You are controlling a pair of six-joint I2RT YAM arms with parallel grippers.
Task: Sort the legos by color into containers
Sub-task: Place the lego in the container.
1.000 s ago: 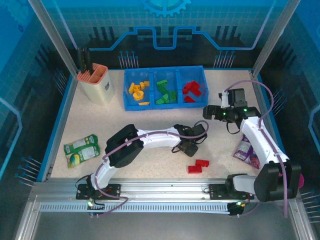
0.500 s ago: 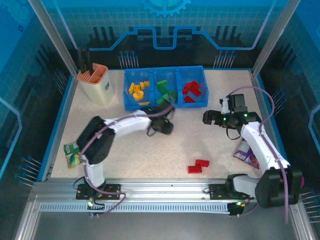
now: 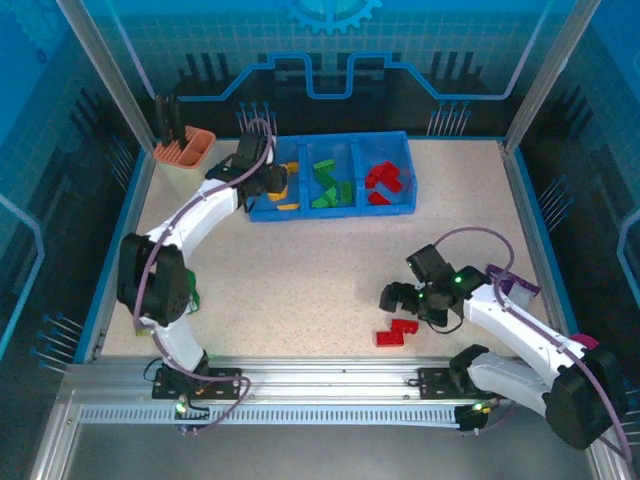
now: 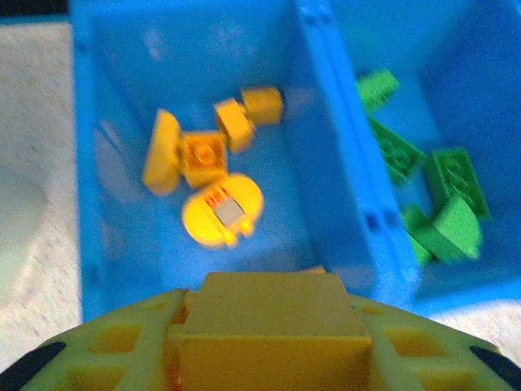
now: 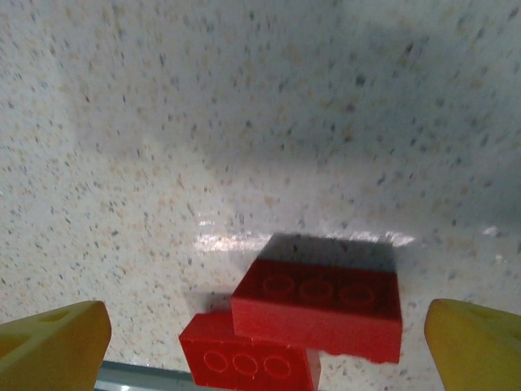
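While the left gripper (image 3: 272, 180) pinches a blurred yellow-orange plastic brick (image 4: 273, 314) above the left compartment (image 4: 122, 244) of the bright blue plastic tray (image 3: 330, 213), the right gripper (image 3: 398, 298) spreads its fingers (image 5: 49, 342) around two overlapping red rectangular bricks (image 5: 317, 308), one cut off, on the near tabletop (image 3: 300, 270).

We are looking down on a speckled beige tabletop (image 3: 300, 260); a blue gear-printed panel (image 3: 400, 40) is standing at 12 o'clock, an aluminium rail (image 3: 320, 380) running along 6 o'clock.

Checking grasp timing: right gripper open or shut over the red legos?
Open. The right gripper has its fingers wide apart in the wrist view, two red legos lying untouched between them.
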